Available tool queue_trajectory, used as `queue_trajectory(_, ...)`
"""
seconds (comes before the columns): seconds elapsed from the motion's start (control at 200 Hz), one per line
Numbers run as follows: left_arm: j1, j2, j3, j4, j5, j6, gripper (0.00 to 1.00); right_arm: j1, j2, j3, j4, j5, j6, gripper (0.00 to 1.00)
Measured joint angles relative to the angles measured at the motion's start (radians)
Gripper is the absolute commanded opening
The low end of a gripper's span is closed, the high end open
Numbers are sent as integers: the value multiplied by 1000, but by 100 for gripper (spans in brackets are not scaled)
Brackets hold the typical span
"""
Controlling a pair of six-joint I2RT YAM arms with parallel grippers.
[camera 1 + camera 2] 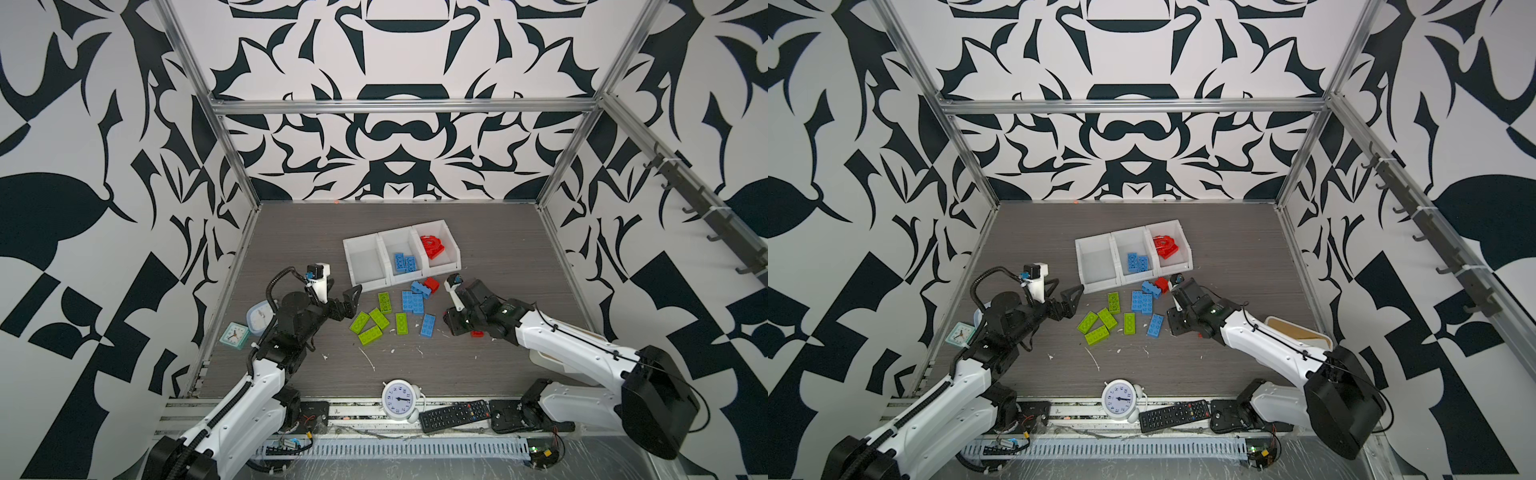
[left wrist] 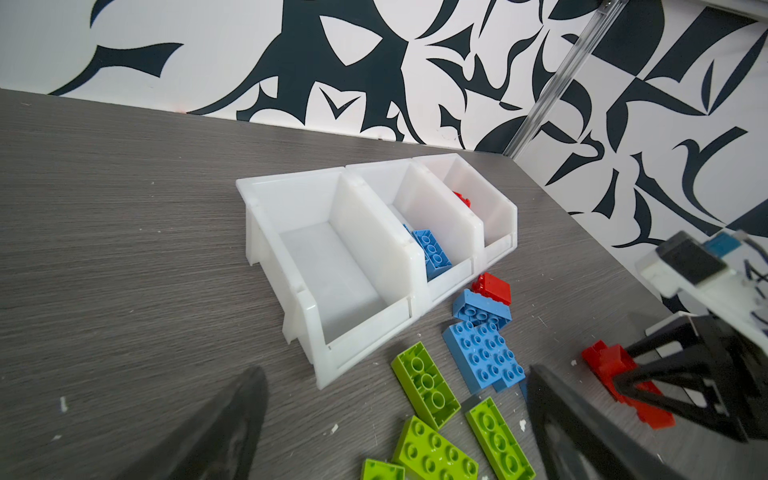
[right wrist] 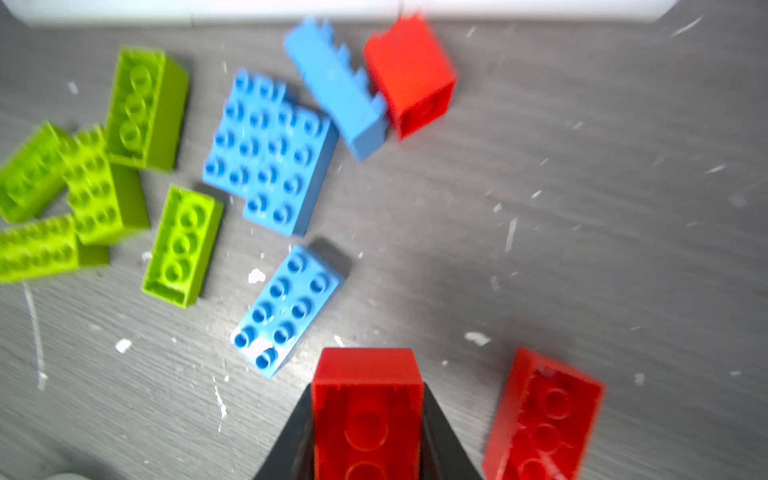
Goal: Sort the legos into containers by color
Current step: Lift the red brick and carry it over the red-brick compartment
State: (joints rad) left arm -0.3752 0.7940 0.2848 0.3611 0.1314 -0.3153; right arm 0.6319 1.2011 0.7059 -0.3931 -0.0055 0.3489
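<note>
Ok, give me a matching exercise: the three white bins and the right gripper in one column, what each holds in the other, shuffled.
Bins named as in both top views.

1. left bin
2. middle bin
3. right bin
4. right gripper

A. blue bricks
B. one red brick, clamped
C. nothing
D. red pieces

Pairs: 1-C, 2-A, 3-D, 4-B.
</note>
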Motion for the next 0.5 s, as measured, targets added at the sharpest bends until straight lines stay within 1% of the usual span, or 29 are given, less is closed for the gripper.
queue_trajectory(0.205, 0, 2, 0, 0, 0, 0, 100, -132, 19, 119, -13, -78, -72, 27)
queue_trajectory(0.33, 0, 18, 0, 0, 0, 0, 100, -190, 106, 245, -14, -122, -134, 27)
queue_trajectory(0.5, 0, 42, 0, 1, 8, 0, 100, -233, 255, 402, -9, -159, -201, 26)
